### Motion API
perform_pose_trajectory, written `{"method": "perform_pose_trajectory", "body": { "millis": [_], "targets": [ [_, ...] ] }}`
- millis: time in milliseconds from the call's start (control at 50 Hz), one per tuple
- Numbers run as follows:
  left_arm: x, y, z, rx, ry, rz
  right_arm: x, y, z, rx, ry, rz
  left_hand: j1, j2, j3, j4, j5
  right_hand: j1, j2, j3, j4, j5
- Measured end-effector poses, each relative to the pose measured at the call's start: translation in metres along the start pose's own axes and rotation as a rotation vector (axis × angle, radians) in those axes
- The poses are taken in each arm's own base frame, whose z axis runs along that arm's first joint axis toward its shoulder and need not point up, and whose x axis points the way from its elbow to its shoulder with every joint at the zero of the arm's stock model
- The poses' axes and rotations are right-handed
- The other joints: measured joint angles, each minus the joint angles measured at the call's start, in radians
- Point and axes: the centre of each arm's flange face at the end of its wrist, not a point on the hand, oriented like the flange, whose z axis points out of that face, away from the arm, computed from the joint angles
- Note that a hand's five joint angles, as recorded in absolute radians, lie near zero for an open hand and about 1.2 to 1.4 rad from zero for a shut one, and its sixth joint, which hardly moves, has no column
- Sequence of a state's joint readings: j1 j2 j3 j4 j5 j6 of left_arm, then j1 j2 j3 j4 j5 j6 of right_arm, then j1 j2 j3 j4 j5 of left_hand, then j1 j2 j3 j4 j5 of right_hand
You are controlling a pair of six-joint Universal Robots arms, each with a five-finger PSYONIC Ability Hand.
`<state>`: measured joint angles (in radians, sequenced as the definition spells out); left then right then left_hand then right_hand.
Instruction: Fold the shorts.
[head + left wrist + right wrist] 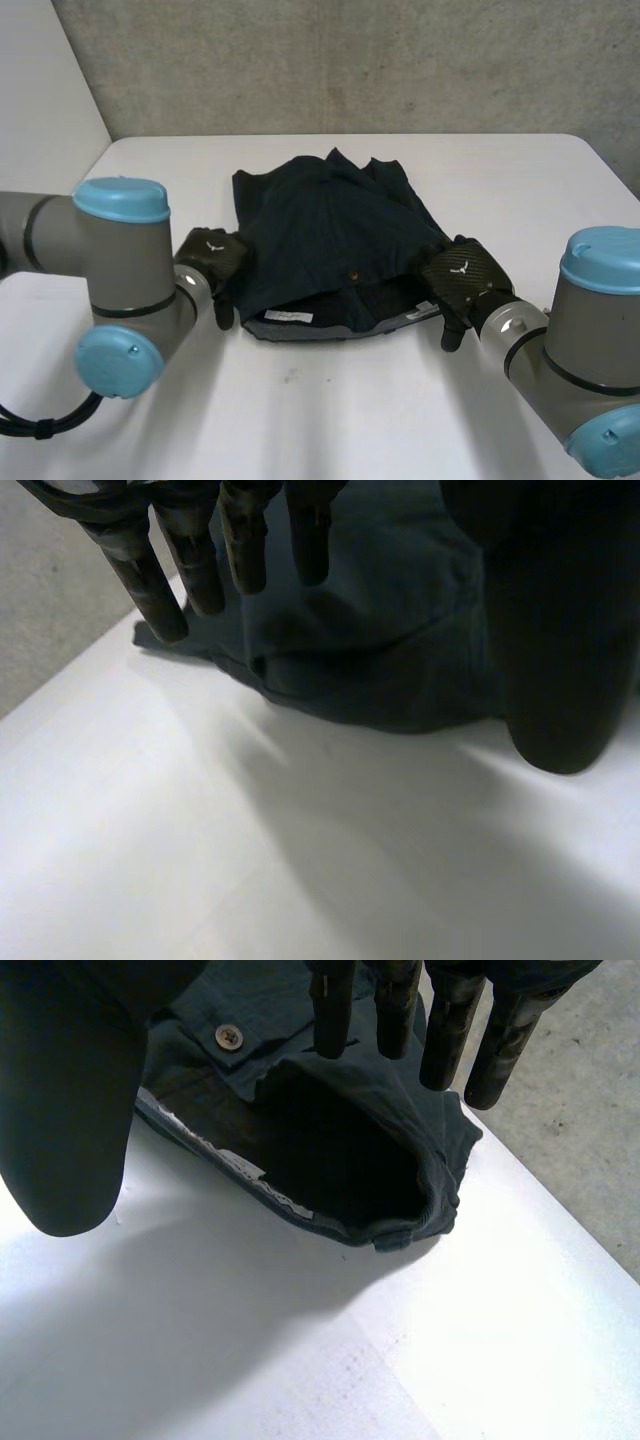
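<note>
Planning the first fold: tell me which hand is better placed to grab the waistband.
Probably the right hand: its straight fingers hang over the gaping waistband corner of the shorts. The left hand sits by a flatter edge.

The white bench (330, 420) has a smooth, matte top, and its far corners look rounded. Directly behind the bench's far edge rises a grey concrete wall (350, 60), rough and mottled with darker patches. Left of the bench, a plain white panel (40, 90) stands against that wall. The light is soft and even, and the bench top is bright. In the right wrist view, a speckled grey surface (580, 1140) lies beyond the bench's edge.
</note>
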<state>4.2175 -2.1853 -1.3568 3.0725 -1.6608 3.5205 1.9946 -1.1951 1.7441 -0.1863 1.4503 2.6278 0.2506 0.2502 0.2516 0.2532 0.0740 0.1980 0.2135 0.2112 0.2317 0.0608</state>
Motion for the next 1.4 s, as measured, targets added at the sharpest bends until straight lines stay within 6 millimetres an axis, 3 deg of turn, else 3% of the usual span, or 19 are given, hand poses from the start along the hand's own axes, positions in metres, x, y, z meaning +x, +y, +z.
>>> {"method": "perform_pose_trajectory", "body": {
  "millis": [240, 300, 340, 360, 380, 460, 540, 700, 1020, 1080, 1120, 1160, 1180, 1200, 1340, 1400],
  "targets": [
    [0.015, 0.005, 0.019, 0.034, 0.012, 0.009, 0.003, 0.002, 0.002, 0.002, 0.018, 0.001, 0.252, 0.247, 0.232, 0.232, 0.229, 0.0, 0.0, 0.0, 0.0, 0.0],
    [0.021, 0.005, 0.019, 0.038, 0.024, 0.011, 0.008, 0.002, 0.004, 0.0, 0.045, 0.004, 0.781, 0.72, 0.714, 0.716, 0.701, 0.0, 0.0, 0.0, 0.0, 0.0],
    [0.022, 0.005, 0.018, 0.038, 0.026, 0.012, 0.01, 0.002, 0.004, 0.0, 0.053, 0.005, 0.781, 0.72, 0.714, 0.716, 0.701, 0.0, 0.0, 0.0, 0.0, 0.0],
    [0.025, 0.004, 0.017, 0.039, 0.034, 0.013, 0.015, 0.002, 0.005, -0.005, 0.075, 0.008, 0.878, 0.895, 0.881, 0.887, 0.866, 0.0, 0.0, 0.0, 0.0, 0.0],
    [0.031, 0.004, 0.014, 0.041, 0.045, 0.016, 0.024, 0.003, 0.008, -0.014, 0.116, 0.012, 0.878, 0.937, 0.926, 0.931, 0.89, 0.0, 0.0, 0.0, 0.0, 0.0],
    [0.043, 0.0, 0.004, 0.051, 0.074, 0.018, 0.038, 0.004, 0.014, -0.031, 0.178, 0.019, 0.878, 0.942, 0.933, 0.938, 0.89, 0.0, 0.0, 0.0, 0.0, 0.0],
    [0.068, -0.018, -0.027, 0.1, 0.137, -0.013, 0.06, 0.009, 0.031, -0.051, 0.246, 0.035, 0.878, 0.942, 0.933, 0.949, 0.89, 0.0, 0.0, 0.0, 0.0, 0.0],
    [0.088, -0.043, -0.068, 0.167, 0.168, -0.067, 0.069, 0.012, 0.054, -0.045, 0.236, 0.113, 0.878, 0.944, 0.935, 0.95, 0.89, 0.0, 0.0, 0.0, 0.0, 0.0],
    [0.077, -0.036, -0.073, 0.116, 0.095, -0.042, 0.065, 0.003, 0.046, -0.061, 0.076, 0.41, 0.878, 0.946, 0.938, 0.95, 0.89, 0.0, 0.0, 0.0, 0.0, 0.0],
    [0.071, -0.036, -0.074, 0.113, 0.085, -0.043, 0.061, 0.01, 0.052, -0.079, 0.065, 0.429, 0.878, 0.946, 0.938, 0.95, 0.89, 0.053, 0.08, 0.082, 0.063, 0.056],
    [0.066, -0.036, -0.078, 0.114, 0.077, -0.04, 0.059, 0.018, 0.061, -0.097, 0.065, 0.431, 0.878, 0.946, 0.938, 0.95, 0.89, 0.404, 0.464, 0.46, 0.418, 0.392],
    [0.064, -0.037, -0.081, 0.116, 0.074, -0.039, 0.059, 0.021, 0.066, -0.102, 0.072, 0.423, 0.878, 0.946, 0.938, 0.95, 0.89, 0.462, 0.53, 0.523, 0.502, 0.47],
    [0.062, -0.037, -0.084, 0.118, 0.072, -0.037, 0.06, 0.023, 0.071, -0.104, 0.083, 0.409, 0.878, 0.946, 0.938, 0.95, 0.89, 0.682, 0.872, 0.86, 0.832, 0.789],
    [0.061, -0.037, -0.086, 0.119, 0.072, -0.035, 0.062, 0.024, 0.075, -0.101, 0.096, 0.39, 0.878, 0.946, 0.938, 0.95, 0.89, 0.72, 0.936, 0.921, 0.909, 0.869],
    [0.063, -0.033, -0.099, 0.118, 0.093, -0.028, 0.088, 0.003, 0.097, 0.002, 0.209, 0.163, 0.878, 0.946, 0.938, 0.95, 0.89, 0.773, 0.959, 0.966, 0.956, 0.922],
    [0.078, -0.033, -0.109, 0.136, 0.146, -0.017, 0.105, -0.026, 0.111, 0.148, 0.291, -0.006, 0.878, 0.946, 0.938, 0.95, 0.89, 0.773, 0.959, 0.966, 0.956, 0.922]
  ]
}}
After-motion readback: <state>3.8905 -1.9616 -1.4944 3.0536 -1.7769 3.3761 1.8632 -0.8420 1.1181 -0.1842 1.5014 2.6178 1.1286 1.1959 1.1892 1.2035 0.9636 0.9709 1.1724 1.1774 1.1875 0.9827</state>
